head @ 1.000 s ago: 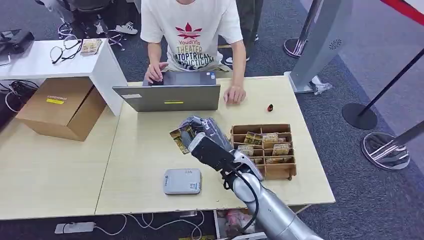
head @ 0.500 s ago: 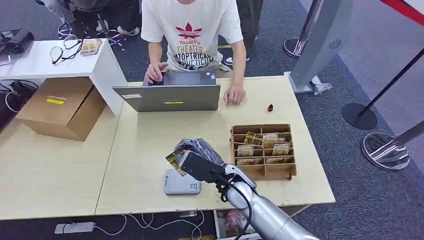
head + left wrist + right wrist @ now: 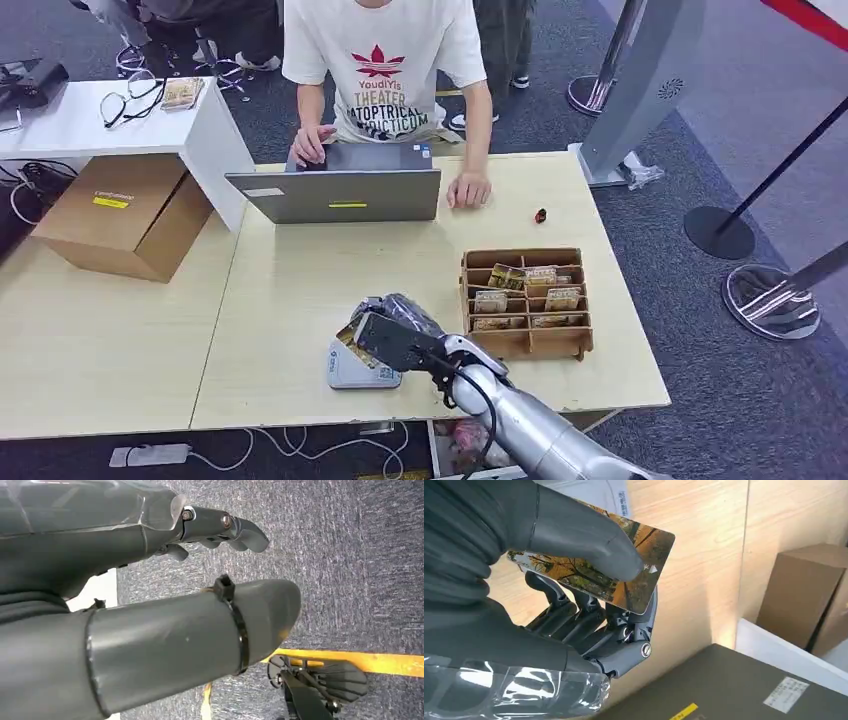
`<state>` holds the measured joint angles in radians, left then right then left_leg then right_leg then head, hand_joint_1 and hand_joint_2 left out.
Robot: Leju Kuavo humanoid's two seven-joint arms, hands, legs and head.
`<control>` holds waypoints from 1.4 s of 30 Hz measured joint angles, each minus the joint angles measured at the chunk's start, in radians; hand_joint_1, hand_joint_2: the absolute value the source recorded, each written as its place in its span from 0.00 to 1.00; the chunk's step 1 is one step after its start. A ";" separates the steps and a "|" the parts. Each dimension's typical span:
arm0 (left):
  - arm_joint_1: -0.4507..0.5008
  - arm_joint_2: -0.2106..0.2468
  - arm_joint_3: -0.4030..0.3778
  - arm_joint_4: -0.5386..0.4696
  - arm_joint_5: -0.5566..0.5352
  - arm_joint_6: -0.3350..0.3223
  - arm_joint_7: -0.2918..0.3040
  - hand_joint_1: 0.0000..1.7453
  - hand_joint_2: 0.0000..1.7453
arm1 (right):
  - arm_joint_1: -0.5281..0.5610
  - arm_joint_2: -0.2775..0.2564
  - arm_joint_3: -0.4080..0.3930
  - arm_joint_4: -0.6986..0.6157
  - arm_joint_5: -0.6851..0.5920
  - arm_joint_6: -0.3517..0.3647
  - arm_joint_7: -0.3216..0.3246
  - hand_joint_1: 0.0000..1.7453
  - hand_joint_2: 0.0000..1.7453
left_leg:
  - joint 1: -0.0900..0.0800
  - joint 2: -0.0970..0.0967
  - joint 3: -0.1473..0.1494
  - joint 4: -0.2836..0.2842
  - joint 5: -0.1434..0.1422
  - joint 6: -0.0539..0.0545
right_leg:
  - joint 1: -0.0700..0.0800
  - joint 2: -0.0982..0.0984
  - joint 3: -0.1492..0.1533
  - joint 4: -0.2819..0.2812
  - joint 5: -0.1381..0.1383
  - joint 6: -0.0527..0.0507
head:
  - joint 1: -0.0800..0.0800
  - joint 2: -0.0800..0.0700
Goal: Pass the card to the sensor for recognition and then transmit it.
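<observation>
My right hand (image 3: 392,332) holds a card (image 3: 352,337) printed with an autumn-tree picture, low over the grey sensor box (image 3: 362,369) near the table's front edge. In the right wrist view the thumb presses the card (image 3: 624,565) against the fingers (image 3: 589,617), and a white corner of the sensor (image 3: 596,491) shows behind it. My left hand (image 3: 220,525) hangs above grey carpet with nothing in it, fingers slightly curled and apart.
A brown divided tray (image 3: 574,342) with several cards stands right of my hand. A person (image 3: 385,70) sits across the table (image 3: 290,270) at a grey laptop (image 3: 335,193). A small dark object (image 3: 540,215) lies at the far right. A cardboard box (image 3: 120,215) sits left.
My right hand has carried the card toward me and down, from mid-table beside the tray to just over the sensor box, now covering part of it.
</observation>
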<state>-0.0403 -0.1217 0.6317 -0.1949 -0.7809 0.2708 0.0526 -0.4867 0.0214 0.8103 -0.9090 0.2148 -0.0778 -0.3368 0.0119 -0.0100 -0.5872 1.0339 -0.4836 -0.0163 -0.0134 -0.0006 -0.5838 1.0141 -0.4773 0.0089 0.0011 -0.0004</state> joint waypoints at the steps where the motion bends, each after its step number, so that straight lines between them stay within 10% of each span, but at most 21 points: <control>1: 0.000 0.000 0.000 0.000 -0.001 0.000 0.000 0.00 0.00 | -0.002 0.000 0.001 0.007 -0.002 0.000 0.000 1.00 1.00 | 0.000 0.000 0.000 0.000 0.000 0.000 | 0.000 0.000 0.000 0.000 0.000 0.000 | 0.000 0.000; 42: -0.004 -0.020 0.000 0.001 -0.018 0.041 -0.013 0.00 0.00 | -0.068 0.030 0.058 0.306 -0.014 0.059 -0.020 1.00 1.00 | 0.000 0.000 0.000 0.000 0.000 0.000 | 0.000 0.000 0.000 0.000 0.000 0.000 | 0.000 0.000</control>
<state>-0.0445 -0.1419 0.6317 -0.1942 -0.7988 0.3117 0.0397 -0.5550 0.0515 0.8686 -0.6032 0.2010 -0.0191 -0.3571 0.0118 -0.0097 -0.5868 1.0340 -0.4836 -0.0163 -0.0134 -0.0002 -0.5838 1.0140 -0.4772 0.0089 0.0015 -0.0004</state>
